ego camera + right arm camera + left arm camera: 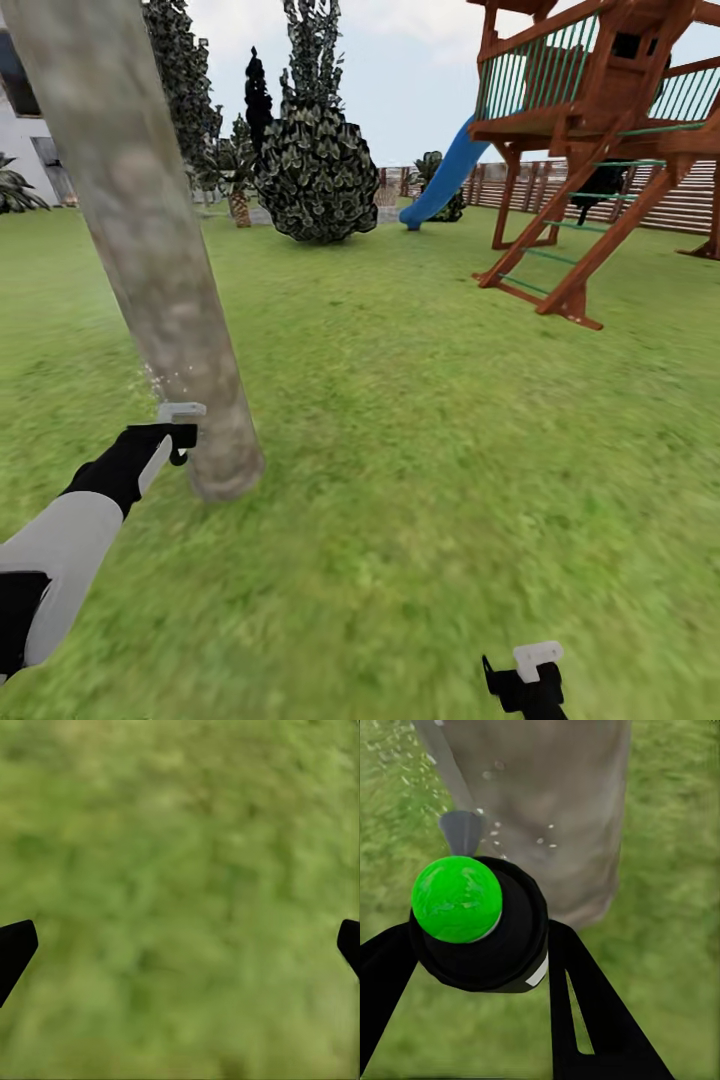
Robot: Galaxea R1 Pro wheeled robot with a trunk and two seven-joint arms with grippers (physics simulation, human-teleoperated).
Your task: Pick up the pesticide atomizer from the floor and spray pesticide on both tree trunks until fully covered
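Spreading across the head view, a green grass lawn (420, 420), with a brown wooden play tower and its blue slide (600, 150) standing well back on the right against a brown slatted fence (690, 205). Rising at a slant on the left, a thick smooth grey-brown tree trunk (150, 250), its foot planted in the grass. Further off, a round dark-leaved bush (316, 172) and narrow dark cypresses behind it. Reaching in from the lower left, the white and black left arm, with the left gripper (180, 432) just beside the trunk near its base and fine pale droplets hanging between them. Clamped in that gripper, seen plainly from the left wrist: a small dark round-bodied pesticide atomizer with a bright green ball top and a grey nozzle (480, 922), one black finger (592, 1020) on either side, nozzle aimed at the bark (555, 810), white specks scattered in front of it. Low at the head view's bottom edge, the right gripper (528, 680), well apart from the trunk. From the right wrist, nothing but blurred grass (180, 885), with black fingertips (15, 949) set wide at the two edges, holding nothing
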